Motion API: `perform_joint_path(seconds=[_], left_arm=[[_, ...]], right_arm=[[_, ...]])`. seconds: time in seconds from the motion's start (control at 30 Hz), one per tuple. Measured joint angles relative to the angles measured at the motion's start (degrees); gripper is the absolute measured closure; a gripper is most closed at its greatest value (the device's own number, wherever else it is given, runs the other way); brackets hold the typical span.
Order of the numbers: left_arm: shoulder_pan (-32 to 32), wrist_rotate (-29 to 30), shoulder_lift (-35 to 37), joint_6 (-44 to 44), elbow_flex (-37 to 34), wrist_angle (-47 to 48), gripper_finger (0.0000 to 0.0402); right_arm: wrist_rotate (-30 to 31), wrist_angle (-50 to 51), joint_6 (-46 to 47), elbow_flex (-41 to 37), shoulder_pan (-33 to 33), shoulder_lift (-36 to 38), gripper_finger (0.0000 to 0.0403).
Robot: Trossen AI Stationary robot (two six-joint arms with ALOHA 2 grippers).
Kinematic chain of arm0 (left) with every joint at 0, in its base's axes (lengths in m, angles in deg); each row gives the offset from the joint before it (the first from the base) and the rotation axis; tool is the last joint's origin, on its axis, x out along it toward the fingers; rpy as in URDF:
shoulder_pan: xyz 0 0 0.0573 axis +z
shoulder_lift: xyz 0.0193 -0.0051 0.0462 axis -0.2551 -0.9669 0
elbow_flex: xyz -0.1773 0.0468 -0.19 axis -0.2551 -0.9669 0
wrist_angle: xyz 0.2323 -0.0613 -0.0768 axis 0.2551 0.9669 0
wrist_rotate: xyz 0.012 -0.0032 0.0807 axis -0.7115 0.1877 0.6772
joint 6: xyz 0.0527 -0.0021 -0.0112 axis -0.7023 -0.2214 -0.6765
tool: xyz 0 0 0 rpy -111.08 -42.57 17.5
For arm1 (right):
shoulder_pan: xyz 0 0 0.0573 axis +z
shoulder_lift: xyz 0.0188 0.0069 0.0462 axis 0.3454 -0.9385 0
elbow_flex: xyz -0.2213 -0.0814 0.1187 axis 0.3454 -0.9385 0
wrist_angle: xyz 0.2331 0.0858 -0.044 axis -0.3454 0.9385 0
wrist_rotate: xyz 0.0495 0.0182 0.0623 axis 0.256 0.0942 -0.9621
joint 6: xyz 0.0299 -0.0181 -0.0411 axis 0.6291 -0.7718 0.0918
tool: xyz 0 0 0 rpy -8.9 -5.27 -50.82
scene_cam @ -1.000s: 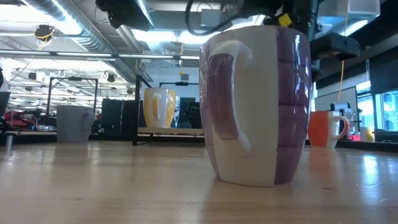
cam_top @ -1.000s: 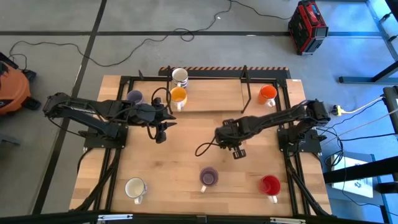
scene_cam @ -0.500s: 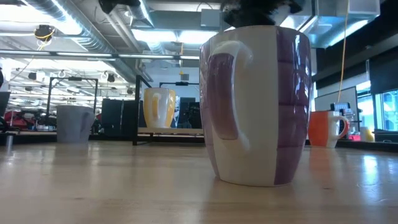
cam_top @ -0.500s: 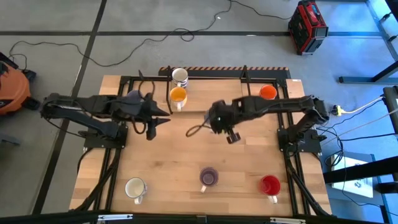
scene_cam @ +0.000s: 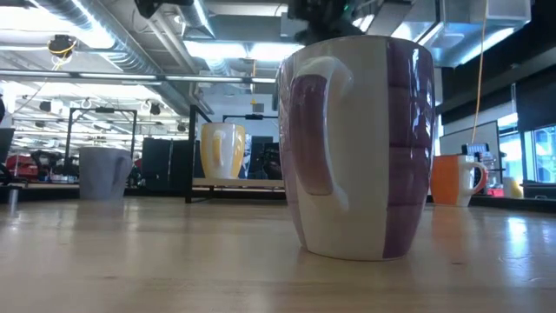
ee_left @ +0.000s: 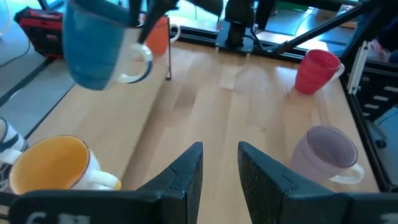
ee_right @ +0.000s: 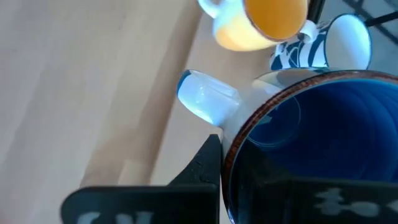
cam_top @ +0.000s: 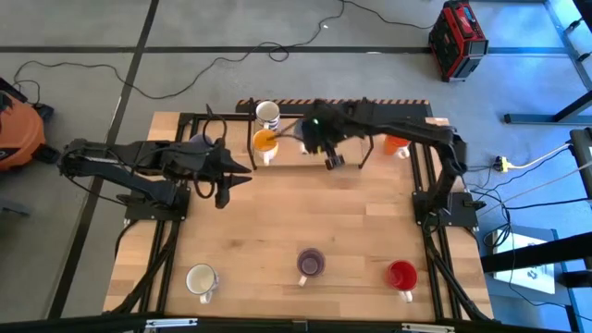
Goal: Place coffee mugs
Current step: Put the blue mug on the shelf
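Left gripper (cam_top: 242, 174) hovers over the table's (cam_top: 351, 222) left half, fingers (ee_left: 186, 174) parted by a narrow gap with nothing between them. The grey-lavender mug (cam_top: 200, 144) sits beside the left arm's wrist, behind the fingertips. The yellow-orange mug (cam_top: 265, 141) stands just ahead of the fingertips, toward the far edge, upright, handle toward the near edge. The white mug (cam_top: 267, 113) is beyond it, at the far rail.

Right gripper (cam_top: 326, 148) is stretched over the raised far shelf (cam_top: 324, 148), just right of the yellow-orange mug. It carries the blue mug (ee_left: 99, 43): the right wrist view shows a finger (ee_right: 202, 168) pressed against the rim, dark blue interior (ee_right: 298, 149) facing the camera, pale handle (ee_right: 205, 99) sticking out sideways. In the left wrist view the mug hangs in the air, clear of the wood. The second finger is hidden, so the grip is likely a rim pinch, not confirmed.

The orange mug (cam_top: 398, 141) stands on the table to the right of the right gripper, partly covered by that arm.

Near edge, well apart from both grippers, left to right: cream mug (cam_top: 201, 279), purple mug (cam_top: 310, 264), red mug (cam_top: 401, 276), all upright. The purple mug (scene_cam: 360, 143) fills the low view, handle to the left.
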State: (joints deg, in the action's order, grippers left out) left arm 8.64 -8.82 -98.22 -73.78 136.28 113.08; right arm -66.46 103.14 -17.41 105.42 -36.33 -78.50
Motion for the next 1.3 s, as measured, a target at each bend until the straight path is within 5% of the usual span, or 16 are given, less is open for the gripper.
perform_joint_path(seconds=[0.7, 1.0, 1.3], left_arm=[[0.0, 3.8, 0.0, 0.8, 0.0, 0.1, 0.0307], [0.0, 4.2, 0.0, 0.3, 0.0, 0.3, 0.0307], [0.0, 3.7, 0.0, 0.3, 0.0, 1.2, 0.0307]], right_arm=[[-10.0, -5.0, -5.7, 3.9, -12.1, -14.4, 0.0402], [-15.4, 8.9, 0.5, 3.9, -3.0, -10.1, 0.0402], [-18.6, 4.9, 9.9, 3.7, 10.9, -13.0, 0.0402]])
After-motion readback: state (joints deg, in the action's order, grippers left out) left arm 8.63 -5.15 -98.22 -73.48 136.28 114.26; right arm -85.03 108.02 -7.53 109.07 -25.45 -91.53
